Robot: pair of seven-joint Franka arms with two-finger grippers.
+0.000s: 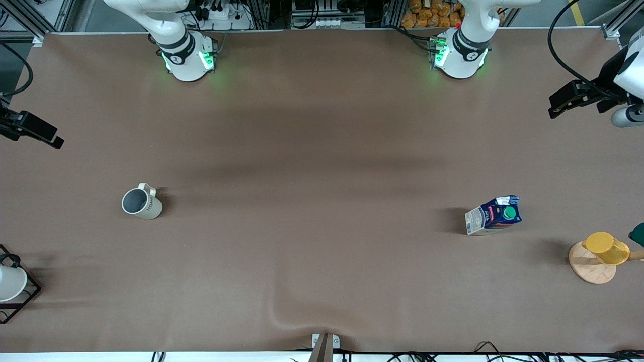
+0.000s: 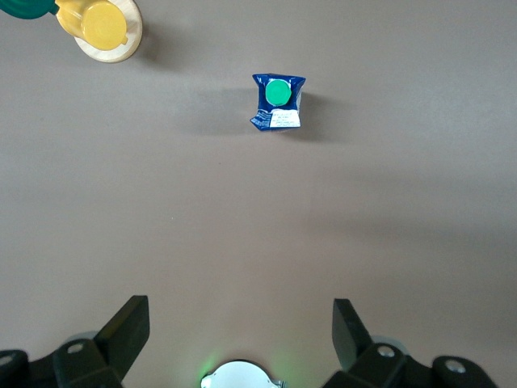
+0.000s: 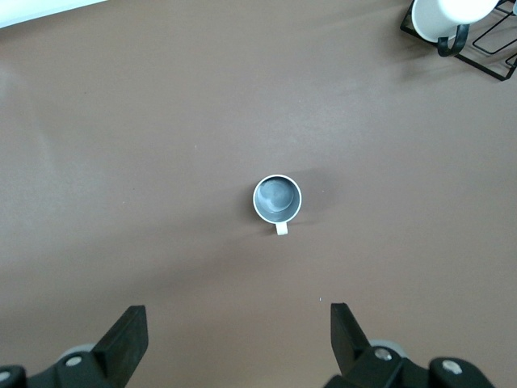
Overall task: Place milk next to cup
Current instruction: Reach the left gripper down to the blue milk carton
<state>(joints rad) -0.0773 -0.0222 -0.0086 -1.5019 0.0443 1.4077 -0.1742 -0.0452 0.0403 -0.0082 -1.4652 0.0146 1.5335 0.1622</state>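
The milk (image 1: 494, 214) is a dark blue carton with a green cap, standing upright on the brown table toward the left arm's end; it also shows in the left wrist view (image 2: 277, 102). The cup (image 1: 141, 202) is a beige mug with a grey inside, standing upright toward the right arm's end; it also shows in the right wrist view (image 3: 277, 200). The two are far apart. My left gripper (image 2: 241, 319) is open and empty, high over the table's left-arm end (image 1: 563, 103). My right gripper (image 3: 238, 323) is open and empty, high over the other end (image 1: 48, 137).
A yellow cup (image 1: 606, 248) hangs on a wooden stand (image 1: 591, 269) near the milk, nearer the front camera, with a teal object (image 1: 638, 234) beside it. A white cup (image 1: 9, 284) sits in a black wire rack (image 1: 30, 296) at the right arm's end.
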